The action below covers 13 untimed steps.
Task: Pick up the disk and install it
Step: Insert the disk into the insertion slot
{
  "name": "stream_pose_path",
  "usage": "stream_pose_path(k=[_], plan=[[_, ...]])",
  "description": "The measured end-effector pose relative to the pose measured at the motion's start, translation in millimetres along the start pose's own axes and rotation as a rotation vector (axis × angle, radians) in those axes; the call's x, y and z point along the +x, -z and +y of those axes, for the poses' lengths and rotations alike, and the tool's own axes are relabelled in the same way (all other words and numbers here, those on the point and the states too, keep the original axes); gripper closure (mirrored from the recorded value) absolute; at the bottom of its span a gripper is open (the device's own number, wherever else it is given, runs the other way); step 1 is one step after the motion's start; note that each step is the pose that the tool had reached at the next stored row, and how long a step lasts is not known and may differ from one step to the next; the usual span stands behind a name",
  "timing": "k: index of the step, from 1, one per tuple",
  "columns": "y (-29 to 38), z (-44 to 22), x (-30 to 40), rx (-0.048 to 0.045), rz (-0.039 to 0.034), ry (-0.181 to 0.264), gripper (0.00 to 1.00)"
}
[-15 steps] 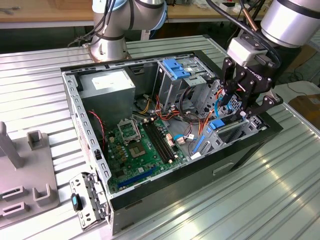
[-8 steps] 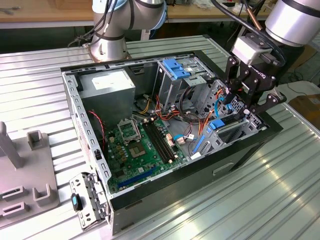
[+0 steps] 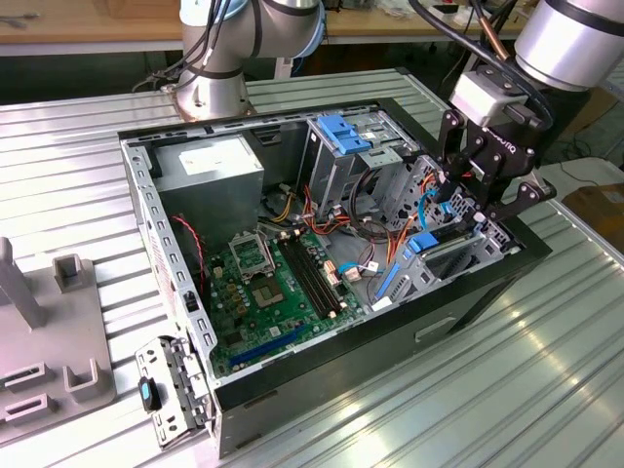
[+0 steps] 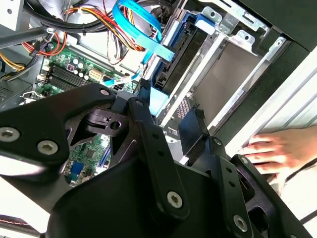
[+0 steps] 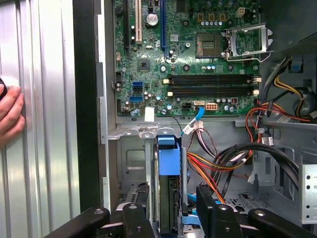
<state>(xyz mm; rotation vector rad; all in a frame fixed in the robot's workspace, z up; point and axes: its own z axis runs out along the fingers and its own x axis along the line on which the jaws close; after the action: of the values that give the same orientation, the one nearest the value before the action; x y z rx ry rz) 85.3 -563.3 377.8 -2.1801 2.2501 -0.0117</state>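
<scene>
The disk stands on edge in the drive bay at the corner of the open computer case, its blue carrier rail facing up. In the exterior view its blue end sits just below my gripper. In both wrist views the black fingers straddle the disk with a small gap on each side. The gripper is open around it, not clamped. The gripper hangs low over the bay's metal frame.
A person's hand rests on the ribbed table beside the case wall. The green motherboard, a grey power supply, a metal cage with a blue latch and loose cables crowd the case. A grey fixture stands at the exterior view's left.
</scene>
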Motion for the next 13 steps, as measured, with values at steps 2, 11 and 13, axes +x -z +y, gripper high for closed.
stream_pose_path(k=[2,11,13], plan=[[0.0,0.0,0.0,0.0000,0.0000,0.000,0.50],[-1.0,-5.7,-11.0,0.0000,0.0001,0.002,0.50],[-1.4,-8.5,-11.4,0.0000,0.0003,0.002,0.50]])
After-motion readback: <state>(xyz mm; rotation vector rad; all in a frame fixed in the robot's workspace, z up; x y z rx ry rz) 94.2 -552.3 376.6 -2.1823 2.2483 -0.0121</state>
